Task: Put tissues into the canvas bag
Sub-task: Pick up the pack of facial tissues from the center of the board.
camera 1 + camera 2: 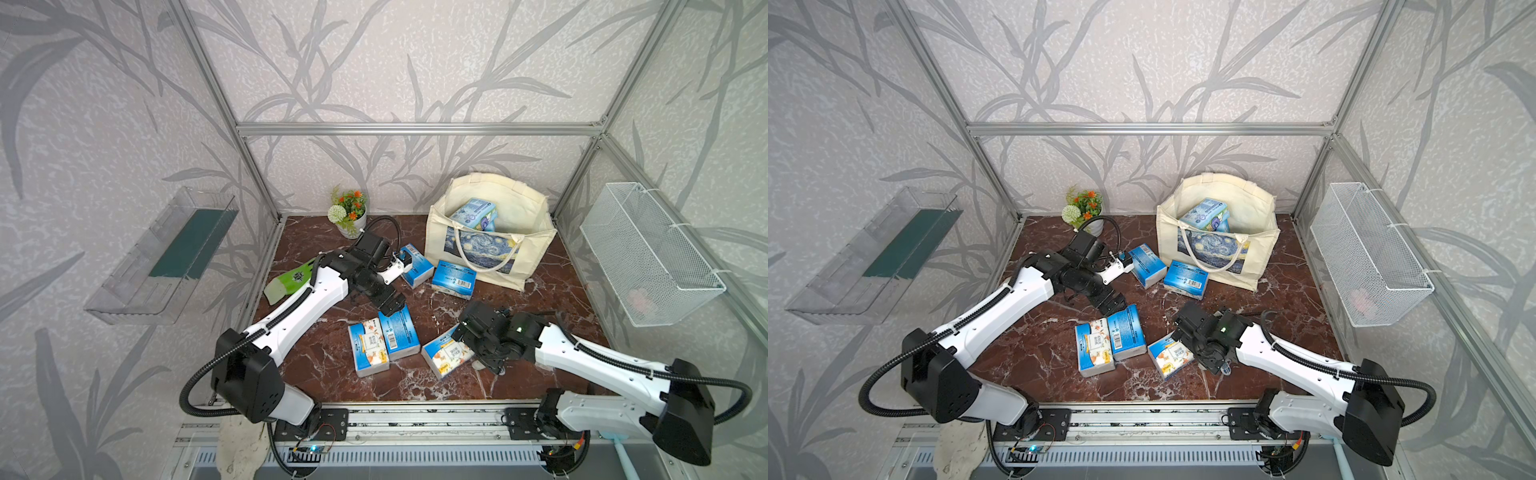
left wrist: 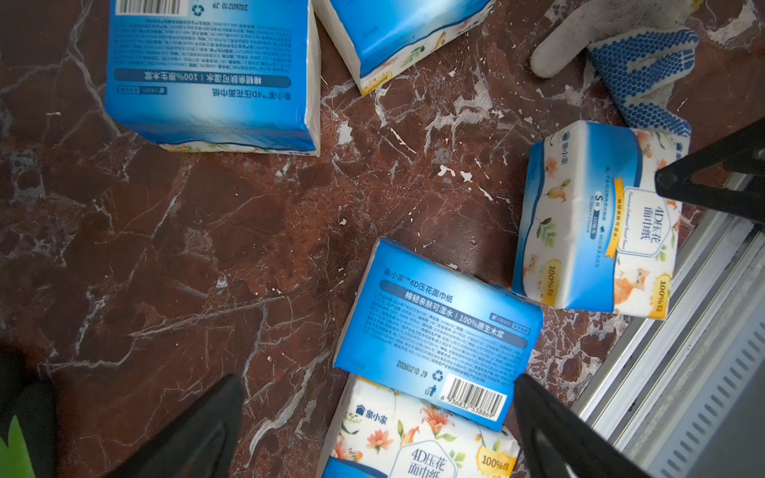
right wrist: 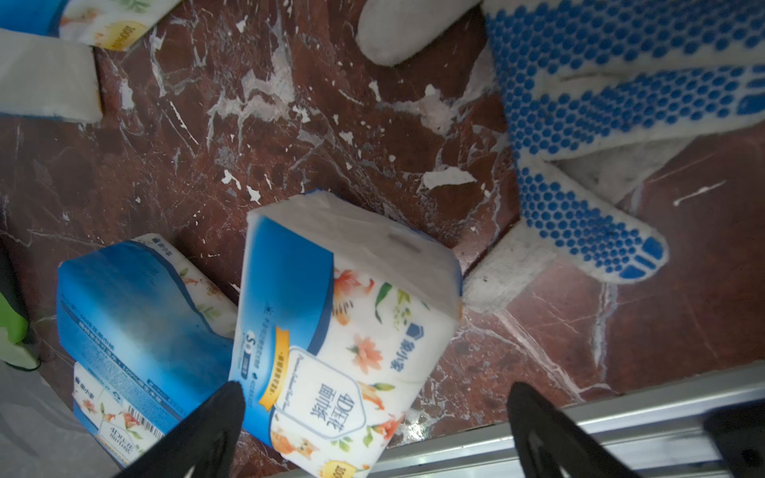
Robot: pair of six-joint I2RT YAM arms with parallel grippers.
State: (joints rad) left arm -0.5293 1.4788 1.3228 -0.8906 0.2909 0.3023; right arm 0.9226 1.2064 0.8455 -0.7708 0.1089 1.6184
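The cream canvas bag (image 1: pixel 494 249) (image 1: pixel 1221 249) stands open at the back right, with tissues (image 1: pixel 473 212) inside it. Several blue-and-white tissue packs lie on the marble. Two (image 1: pixel 417 266) (image 1: pixel 454 279) are in front of the bag and two (image 1: pixel 368 347) (image 1: pixel 399 332) sit side by side in the middle. A floral one (image 1: pixel 446 353) (image 3: pixel 343 331) lies to their right. My left gripper (image 1: pixel 392 305) (image 2: pixel 376 385) hangs open over the middle pair (image 2: pixel 439 323). My right gripper (image 1: pixel 484 357) (image 3: pixel 376 389) is open, its fingers either side of the floral pack without touching it.
A dotted glove (image 3: pixel 579 103) (image 2: pixel 645 70) lies beside the right gripper. A flower pot (image 1: pixel 351 212) stands at the back, and a green packet (image 1: pixel 291 282) lies at the left edge. A wire basket (image 1: pixel 648 253) hangs on the right wall, a clear shelf (image 1: pixel 166 257) on the left. A metal rail (image 1: pixel 415 415) runs along the front.
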